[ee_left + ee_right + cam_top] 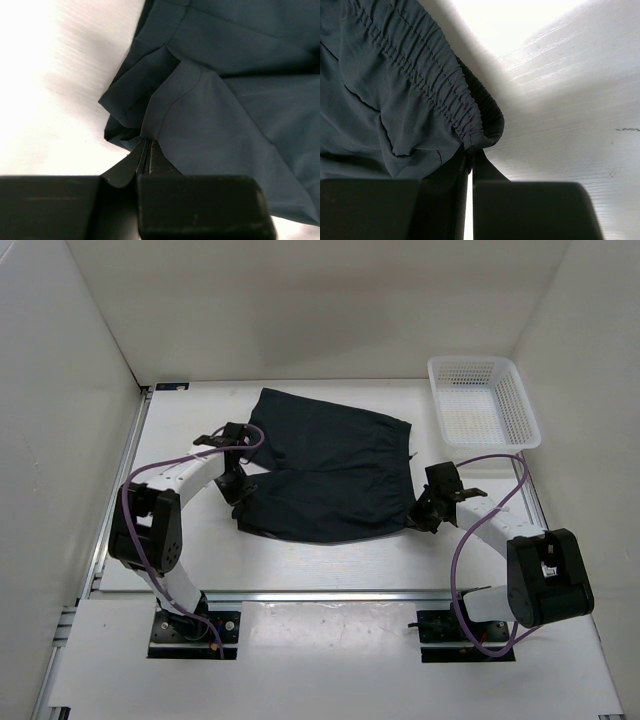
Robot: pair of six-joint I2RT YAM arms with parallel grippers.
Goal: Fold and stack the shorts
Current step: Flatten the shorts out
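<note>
Dark navy shorts (325,465) lie spread across the middle of the white table. My left gripper (240,490) is at their left side, shut on a leg hem corner; in the left wrist view the cloth (210,100) bunches right at my closed gripper (145,145). My right gripper (422,512) is at their near right corner, shut on the gathered elastic waistband (445,95), which folds over my gripper (471,152) in the right wrist view.
A white plastic basket (483,400) stands at the back right of the table. White walls enclose the left, back and right sides. A metal rail runs along the table's near edge (330,595).
</note>
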